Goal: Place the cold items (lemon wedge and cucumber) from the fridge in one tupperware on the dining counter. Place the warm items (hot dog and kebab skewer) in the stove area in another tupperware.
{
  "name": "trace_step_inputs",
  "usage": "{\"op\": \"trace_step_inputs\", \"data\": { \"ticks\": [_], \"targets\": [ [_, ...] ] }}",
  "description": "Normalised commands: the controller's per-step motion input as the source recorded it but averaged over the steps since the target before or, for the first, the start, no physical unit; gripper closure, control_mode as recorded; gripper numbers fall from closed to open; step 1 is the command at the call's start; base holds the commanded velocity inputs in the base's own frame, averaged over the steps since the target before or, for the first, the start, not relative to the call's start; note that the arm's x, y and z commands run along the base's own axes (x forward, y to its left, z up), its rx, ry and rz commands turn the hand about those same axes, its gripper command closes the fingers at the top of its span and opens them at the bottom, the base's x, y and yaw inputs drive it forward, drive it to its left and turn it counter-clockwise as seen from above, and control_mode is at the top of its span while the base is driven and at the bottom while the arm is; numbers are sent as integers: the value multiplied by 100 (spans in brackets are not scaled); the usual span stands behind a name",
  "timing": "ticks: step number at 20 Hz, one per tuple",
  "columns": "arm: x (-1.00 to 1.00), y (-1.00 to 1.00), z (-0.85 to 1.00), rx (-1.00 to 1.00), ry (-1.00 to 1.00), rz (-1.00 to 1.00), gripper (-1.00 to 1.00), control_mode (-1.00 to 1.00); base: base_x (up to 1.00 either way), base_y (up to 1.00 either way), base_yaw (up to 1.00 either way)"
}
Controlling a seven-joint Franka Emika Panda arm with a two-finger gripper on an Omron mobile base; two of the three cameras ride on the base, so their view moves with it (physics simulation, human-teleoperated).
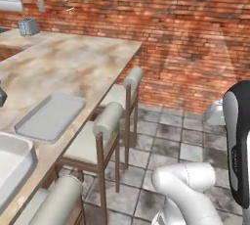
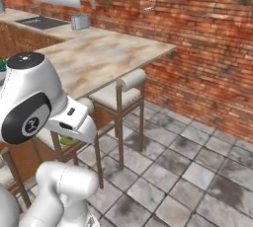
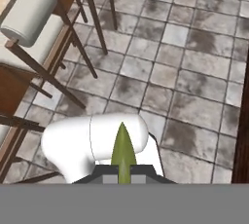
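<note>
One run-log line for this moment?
hand: shut on cucumber | location: beside dining counter, above tiled floor | white tupperware on counter | grey tray beside it | cucumber not yet placed

My arm is smooth, shiny white w/ round fat joints, lower left of the right base view. One big joint has a dark grey round cap w/ a tiny white mark, plus a small dark cap on top. A white box part has a little dark slot. In the left base view, right edge, I see a long black shell w/ a grey strip.
</note>
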Motion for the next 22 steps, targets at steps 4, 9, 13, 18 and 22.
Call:
{"op": "trace_step_inputs", "data": {
  "ticks": [4,9,13,18,22],
  "targets": [
    [0,0,0,0,0,0,100,100,47,-31,47],
    [0,0,0,0,0,0,100,100,32,-41,53],
    [0,0,0,0,0,0,100,100,22,-50,61],
    [0,0,0,0,0,0,100,100,27,-56,63],
    [0,0,0,0,0,0,100,100,36,-52,63]
  ]
}}
